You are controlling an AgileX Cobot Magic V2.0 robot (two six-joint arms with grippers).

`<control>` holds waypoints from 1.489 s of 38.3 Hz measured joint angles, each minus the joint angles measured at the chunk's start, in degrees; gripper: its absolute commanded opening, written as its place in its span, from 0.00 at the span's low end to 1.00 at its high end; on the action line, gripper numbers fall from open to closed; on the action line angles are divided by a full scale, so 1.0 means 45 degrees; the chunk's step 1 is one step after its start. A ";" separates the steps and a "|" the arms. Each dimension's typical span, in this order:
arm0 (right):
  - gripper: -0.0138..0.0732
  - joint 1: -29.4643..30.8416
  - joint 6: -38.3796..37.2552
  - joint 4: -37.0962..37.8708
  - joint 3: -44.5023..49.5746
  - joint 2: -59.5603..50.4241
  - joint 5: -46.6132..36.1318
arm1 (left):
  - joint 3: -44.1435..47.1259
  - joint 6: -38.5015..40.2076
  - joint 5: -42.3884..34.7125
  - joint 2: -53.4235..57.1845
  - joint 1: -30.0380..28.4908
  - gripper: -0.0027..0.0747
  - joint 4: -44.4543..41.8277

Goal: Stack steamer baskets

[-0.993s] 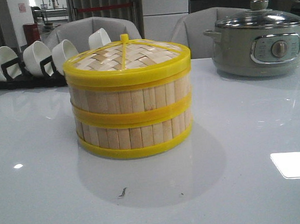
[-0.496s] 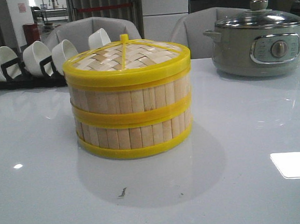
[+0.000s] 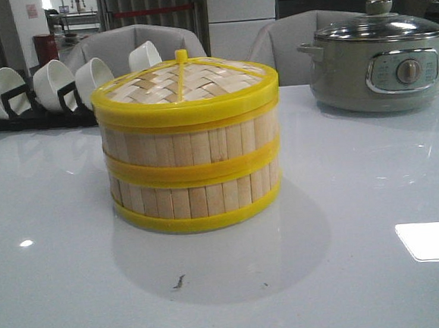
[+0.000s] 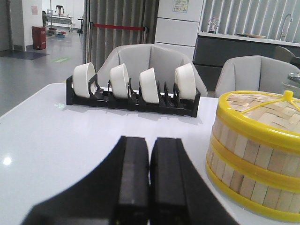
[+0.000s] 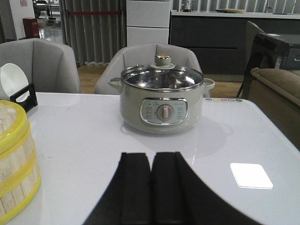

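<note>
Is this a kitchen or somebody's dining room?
Probably a dining area beside a kitchen, maybe a showroom. On the white table sit stacked steamer baskets, an electric pot and a rack of white bowls. Grey chairs stand behind it.

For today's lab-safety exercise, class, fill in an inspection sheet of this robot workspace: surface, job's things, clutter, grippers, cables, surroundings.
Surface: glossy white table; small dark speck near the front edge, light glare patches.
Job's things: two baskets stacked, lid on top, standing upright mid-table.
Clutter: electric pot with glass lid at back right; black rack holding four white bowls at back left. Both stand apart from the stack.
Grippers: left gripper and right gripper empty, jaws shut, low over the table; neither touches the stack.
Cables: nothing seen.
Surroundings: grey chairs behind the table, counter and cabinets beyond; a sofa arm off to the right.
</note>
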State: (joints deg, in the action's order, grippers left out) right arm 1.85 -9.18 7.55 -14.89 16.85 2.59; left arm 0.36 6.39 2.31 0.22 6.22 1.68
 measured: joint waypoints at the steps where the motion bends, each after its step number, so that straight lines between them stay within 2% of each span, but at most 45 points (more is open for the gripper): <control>1: 0.22 0.0000 0.0000 0.0000 0.0000 0.0000 0.0000 | 0.0000 0.0000 -0.0030 0.0000 0.0000 0.15 0.0000; 57: 0.22 0.0000 0.0000 0.0000 0.0000 0.0000 0.0000 | 0.0000 -0.0188 -0.0075 0.0000 0.0000 0.15 -0.0374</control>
State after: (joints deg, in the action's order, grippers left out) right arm 1.85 -9.18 7.55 -14.89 16.85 2.59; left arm 0.36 5.55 1.97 0.22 6.22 0.00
